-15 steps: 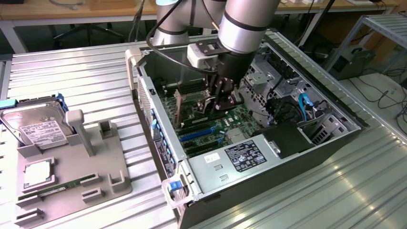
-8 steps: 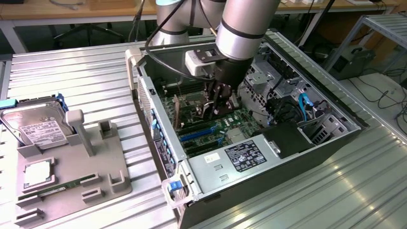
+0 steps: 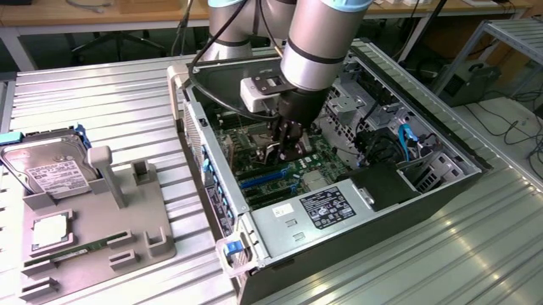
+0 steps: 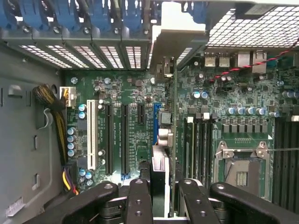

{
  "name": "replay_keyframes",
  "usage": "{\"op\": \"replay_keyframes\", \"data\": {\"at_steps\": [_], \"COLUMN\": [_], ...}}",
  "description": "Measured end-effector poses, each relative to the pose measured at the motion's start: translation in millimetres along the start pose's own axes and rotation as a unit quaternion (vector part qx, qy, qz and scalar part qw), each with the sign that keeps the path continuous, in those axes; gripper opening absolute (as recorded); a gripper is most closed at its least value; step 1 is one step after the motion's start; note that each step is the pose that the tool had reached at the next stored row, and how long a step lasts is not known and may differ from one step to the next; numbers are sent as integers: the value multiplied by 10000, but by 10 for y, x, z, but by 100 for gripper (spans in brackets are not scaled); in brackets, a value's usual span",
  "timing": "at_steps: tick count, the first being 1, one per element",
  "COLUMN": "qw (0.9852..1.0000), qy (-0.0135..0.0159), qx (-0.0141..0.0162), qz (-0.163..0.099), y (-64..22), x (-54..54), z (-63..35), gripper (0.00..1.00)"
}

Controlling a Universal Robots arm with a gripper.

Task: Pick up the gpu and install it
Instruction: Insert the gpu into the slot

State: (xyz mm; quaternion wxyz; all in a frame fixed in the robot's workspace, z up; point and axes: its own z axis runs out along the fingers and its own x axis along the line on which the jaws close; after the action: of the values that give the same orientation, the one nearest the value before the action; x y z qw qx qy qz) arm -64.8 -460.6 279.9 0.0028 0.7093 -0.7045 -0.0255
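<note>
Wrist view: pincer (image 4: 159, 196) clamped on the gpu (image 4: 164, 140), edge-on over the motherboard (image 4: 121, 121) slots — inside the open case (image 3: 441, 190), bracket ahead.

No print can be read anywhere. The dark label (image 3: 325, 207) on the power supply (image 3: 312, 219), near in the open case, carries white print too fine to read. The white label (image 3: 54, 173) on the hard drive (image 3: 47, 166), at the exterior view's left, bears illegible lines. Markings on the motherboard (image 4: 131, 121) are likewise illegible.
</note>
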Motion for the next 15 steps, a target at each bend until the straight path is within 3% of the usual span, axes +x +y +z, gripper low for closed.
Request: {"op": "replay_keyframes", "data": {"at_steps": [15], "qw": [10000], "qy": [-6], "qx": [0], "qz": [-1], "y": [86], "x": [33], "z": [136], "gripper": [28]}}
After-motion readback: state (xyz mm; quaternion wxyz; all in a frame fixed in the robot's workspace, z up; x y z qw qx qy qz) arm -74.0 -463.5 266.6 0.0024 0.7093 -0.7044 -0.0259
